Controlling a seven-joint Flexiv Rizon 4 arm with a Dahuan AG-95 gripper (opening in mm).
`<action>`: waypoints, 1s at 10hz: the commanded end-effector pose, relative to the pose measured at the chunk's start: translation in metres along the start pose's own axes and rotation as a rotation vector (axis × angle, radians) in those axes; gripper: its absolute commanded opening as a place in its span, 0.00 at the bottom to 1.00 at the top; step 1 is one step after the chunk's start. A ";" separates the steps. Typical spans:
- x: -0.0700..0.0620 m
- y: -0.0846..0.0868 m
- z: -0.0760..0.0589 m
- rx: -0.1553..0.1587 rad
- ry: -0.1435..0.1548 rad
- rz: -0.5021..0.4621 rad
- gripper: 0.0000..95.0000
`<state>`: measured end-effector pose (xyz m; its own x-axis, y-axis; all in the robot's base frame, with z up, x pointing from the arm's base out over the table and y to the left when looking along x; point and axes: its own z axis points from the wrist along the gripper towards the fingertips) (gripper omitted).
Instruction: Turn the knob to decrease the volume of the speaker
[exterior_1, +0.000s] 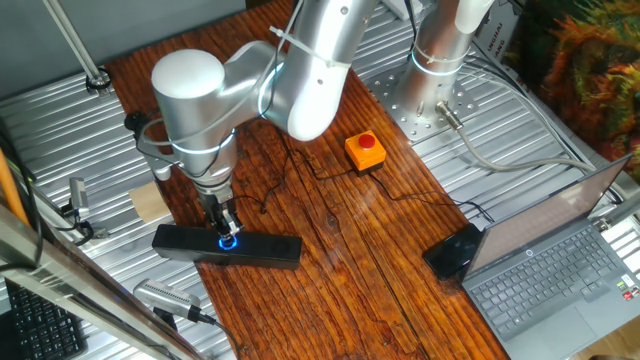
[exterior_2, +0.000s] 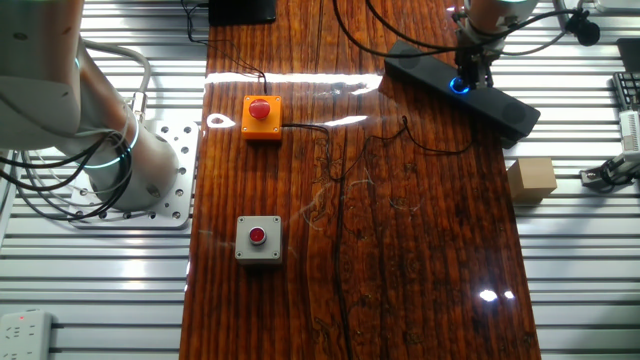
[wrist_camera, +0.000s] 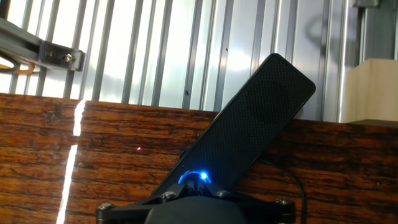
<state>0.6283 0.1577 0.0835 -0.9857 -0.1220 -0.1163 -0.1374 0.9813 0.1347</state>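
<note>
The long black speaker (exterior_1: 265, 248) lies on the wooden table near its left edge. It also shows in the other fixed view (exterior_2: 500, 103) and in the hand view (wrist_camera: 255, 118). Its knob (exterior_1: 230, 242) glows with a blue ring, seen too in the other fixed view (exterior_2: 460, 85) and the hand view (wrist_camera: 200, 177). My gripper (exterior_1: 227, 230) points straight down onto the knob, fingers closed around it, in the other fixed view (exterior_2: 469, 70) as well. In the hand view the gripper (wrist_camera: 198, 186) hides most of the knob.
An orange box with a red button (exterior_1: 366, 150) and a grey button box (exterior_2: 258, 238) sit on the table. A black mouse-like device (exterior_1: 455, 250) and a laptop (exterior_1: 560, 270) are at the right. A wooden block (exterior_1: 150, 203) stands beside the speaker's end. Thin cables cross the wood.
</note>
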 end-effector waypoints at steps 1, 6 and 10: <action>-0.001 0.000 0.001 0.003 -0.006 -0.008 0.20; -0.001 0.000 0.001 0.007 -0.009 -0.010 0.20; -0.001 0.000 0.001 0.007 -0.016 -0.017 0.40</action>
<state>0.6297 0.1582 0.0822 -0.9813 -0.1380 -0.1345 -0.1549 0.9800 0.1246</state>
